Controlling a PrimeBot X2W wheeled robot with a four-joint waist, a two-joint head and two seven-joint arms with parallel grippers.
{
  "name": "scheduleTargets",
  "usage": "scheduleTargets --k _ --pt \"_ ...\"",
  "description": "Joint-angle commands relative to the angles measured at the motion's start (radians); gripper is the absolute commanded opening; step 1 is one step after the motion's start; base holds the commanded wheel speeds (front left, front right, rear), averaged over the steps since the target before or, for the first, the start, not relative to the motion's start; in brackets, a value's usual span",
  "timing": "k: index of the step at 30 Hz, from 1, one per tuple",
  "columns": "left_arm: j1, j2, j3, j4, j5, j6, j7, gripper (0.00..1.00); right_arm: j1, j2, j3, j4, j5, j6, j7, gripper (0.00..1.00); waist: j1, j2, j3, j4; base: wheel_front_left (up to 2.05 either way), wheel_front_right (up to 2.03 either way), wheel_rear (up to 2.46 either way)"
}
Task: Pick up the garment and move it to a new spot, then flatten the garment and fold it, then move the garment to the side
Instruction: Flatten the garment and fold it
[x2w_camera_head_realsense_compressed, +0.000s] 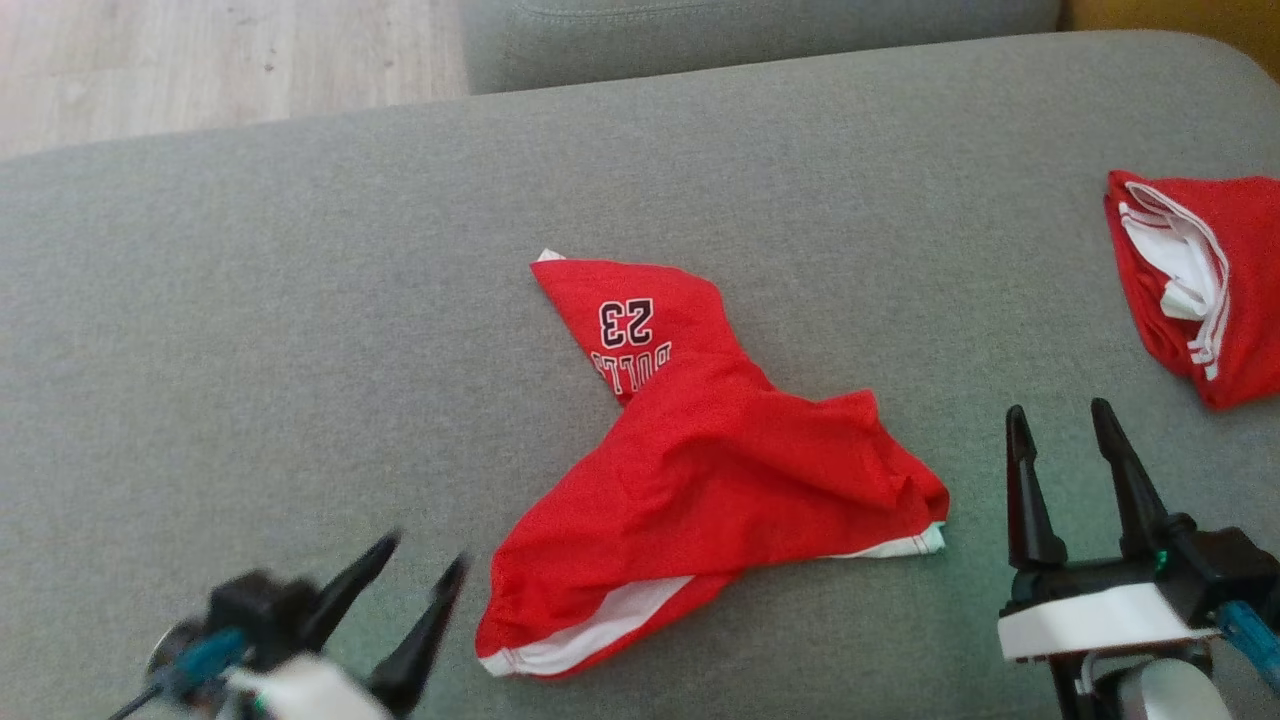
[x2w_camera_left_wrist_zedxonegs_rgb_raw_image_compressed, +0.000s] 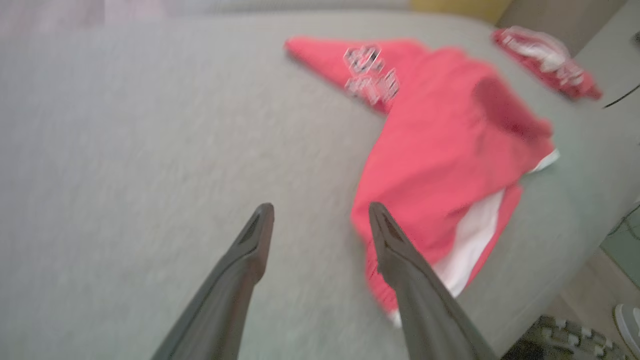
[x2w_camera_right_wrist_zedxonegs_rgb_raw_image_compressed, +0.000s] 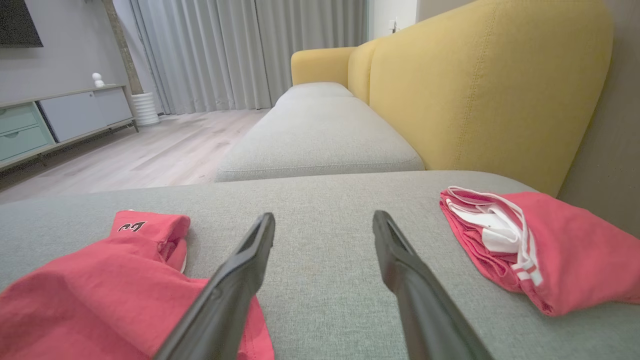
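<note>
- The left gripper (x2w_camera_head_realsense_compressed: 425, 551) hangs low over the grey sofa cushion (x2w_camera_head_realsense_compressed: 300, 300), its two dark fingers spread wide with nothing between them.
- The red garment (x2w_camera_head_realsense_compressed: 700, 470), printed "23" and "BULLS", lies crumpled on the cushion just to that gripper's right. Its white-trimmed edge is nearest the fingertips, with a narrow strip of cushion between.
- The right gripper (x2w_camera_head_realsense_compressed: 1058, 408) is open and empty too, on the garment's other side and near its white-edged corner, not touching it.
- The folded red clothing (x2w_camera_head_realsense_compressed: 1230, 290) with white stripes sits ahead and to the right of the right gripper, well apart from the crumpled one.
</note>
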Motion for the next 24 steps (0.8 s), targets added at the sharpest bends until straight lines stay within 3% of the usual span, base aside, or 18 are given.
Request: scheduleTargets --k 1,5,10,11,16,24 --pt "-0.111 -0.020 0.047 -0.071 0.054 -0.003 -0.027 1.00 -0.022 -0.009 0.028 -0.036 -0.007 0.007 -0.011 1.00 0.0001 0.0000 0.007 -0.008 0.00 0.00 0.00" --pt "-0.234 -0.158 -0.020 -0.061 0.173 -0.053 0.014 1.00 -0.034 -0.009 0.044 -0.039 -0.011 0.007 -0.011 1.00 0.0001 0.0000 0.021 -0.028 0.00 0.00 0.00" --pt "-0.376 -0.357 -0.089 0.094 0.293 -0.132 0.073 1.00 -0.056 -0.009 0.064 -0.048 -0.010 0.007 -0.011 1.00 0.0001 0.0000 0.052 -0.064 0.00 0.00 0.00" --pt "-0.376 -0.357 -0.089 0.094 0.293 -0.132 0.073 1.00 -0.056 -0.009 0.064 -0.048 -0.010 0.007 -0.011 1.00 0.0001 0.0000 0.052 -0.064 0.00 0.00 0.00" --pt "-0.457 -0.459 -0.118 0.277 0.385 -0.227 0.142 1.00 -0.068 -0.009 0.073 -0.050 0.002 0.007 -0.011 1.00 0.0001 0.0000 0.078 -0.102 0.00 0.00 0.00" --pt "-0.516 -0.509 -0.127 0.473 0.517 -0.329 0.203 1.00 -0.078 -0.009 0.063 -0.044 0.035 0.007 -0.011 1.00 0.0001 0.0000 0.103 -0.130 0.00 0.00 0.00"
